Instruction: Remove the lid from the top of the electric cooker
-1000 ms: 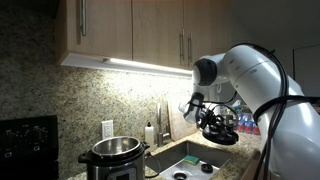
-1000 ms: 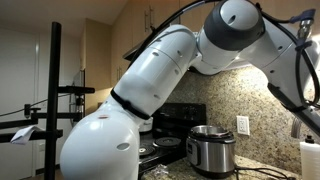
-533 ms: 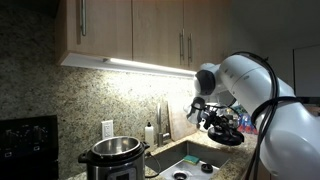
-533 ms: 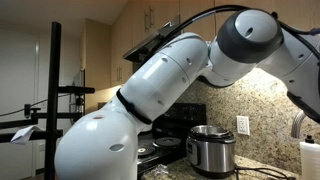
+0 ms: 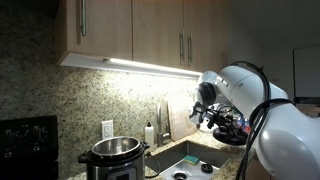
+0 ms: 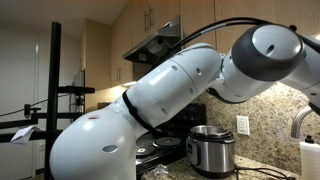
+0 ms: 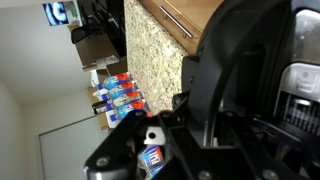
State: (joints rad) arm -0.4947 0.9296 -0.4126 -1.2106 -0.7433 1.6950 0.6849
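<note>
The electric cooker [image 5: 113,156] stands on the counter, steel with black trim, its top open and the inner pot showing. It also shows in an exterior view [image 6: 210,150], uncovered. My gripper [image 5: 214,117] is shut on the round black lid [image 5: 233,133] and holds it in the air over the counter beside the sink, well to the side of the cooker. In the wrist view the lid [image 7: 245,60] fills most of the picture as a dark mass, with my gripper [image 7: 190,112] clamped on its handle. In an exterior view the lid is out of frame.
A sink [image 5: 192,166] lies beside the cooker, with a soap bottle [image 5: 149,133] behind it. A black boxy appliance [image 5: 25,148] stands at the far side. Cabinets [image 5: 130,30] hang overhead. A stove [image 6: 160,148] sits next to the cooker.
My arm has carried the lid further away from the cooker, sideways over the counter beside the sink and slightly down. The cooker has not moved.
</note>
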